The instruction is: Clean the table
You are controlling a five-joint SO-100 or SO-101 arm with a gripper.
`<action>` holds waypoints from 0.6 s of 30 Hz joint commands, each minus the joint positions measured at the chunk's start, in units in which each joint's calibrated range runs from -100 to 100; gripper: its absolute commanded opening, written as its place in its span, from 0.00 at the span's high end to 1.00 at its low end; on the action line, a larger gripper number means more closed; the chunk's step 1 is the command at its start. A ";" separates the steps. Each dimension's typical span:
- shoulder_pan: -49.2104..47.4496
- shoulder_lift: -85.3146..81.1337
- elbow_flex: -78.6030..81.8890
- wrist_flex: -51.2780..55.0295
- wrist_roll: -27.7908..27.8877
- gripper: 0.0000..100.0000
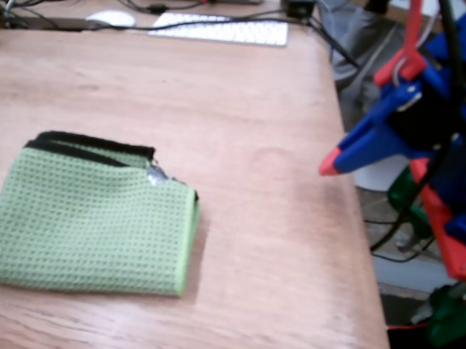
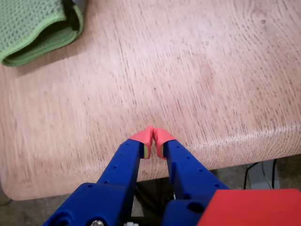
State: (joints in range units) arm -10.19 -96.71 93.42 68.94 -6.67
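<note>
The claw (image 2: 153,137) is pressed together, holding nothing, over the table (image 2: 197,80) edge; a folded green cloth (image 1: 88,219) lies on the table well apart from it.

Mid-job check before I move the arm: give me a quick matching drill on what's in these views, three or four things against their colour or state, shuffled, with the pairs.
Things:
1. cloth
2. gripper
3. keyboard
4. table

Colour or state:
A. shut, red tips together above the table's edge
B. white, at the far edge in the fixed view
C. green with a black hem, folded, lying flat
D. light reddish-brown wood, bare between cloth and gripper

Pairs: 1-C, 2-A, 3-B, 4-D
</note>
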 commanded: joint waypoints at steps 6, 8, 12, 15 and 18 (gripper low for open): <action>0.04 -0.37 -3.23 0.10 -0.29 0.99; 0.04 -0.37 -3.23 0.10 -0.29 0.99; 0.04 -0.37 -3.23 0.10 -0.29 0.99; 0.04 -0.46 -3.61 0.02 0.24 0.99; -0.13 0.32 -23.71 0.10 0.39 0.99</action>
State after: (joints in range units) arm -9.91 -96.89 88.46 68.94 -6.62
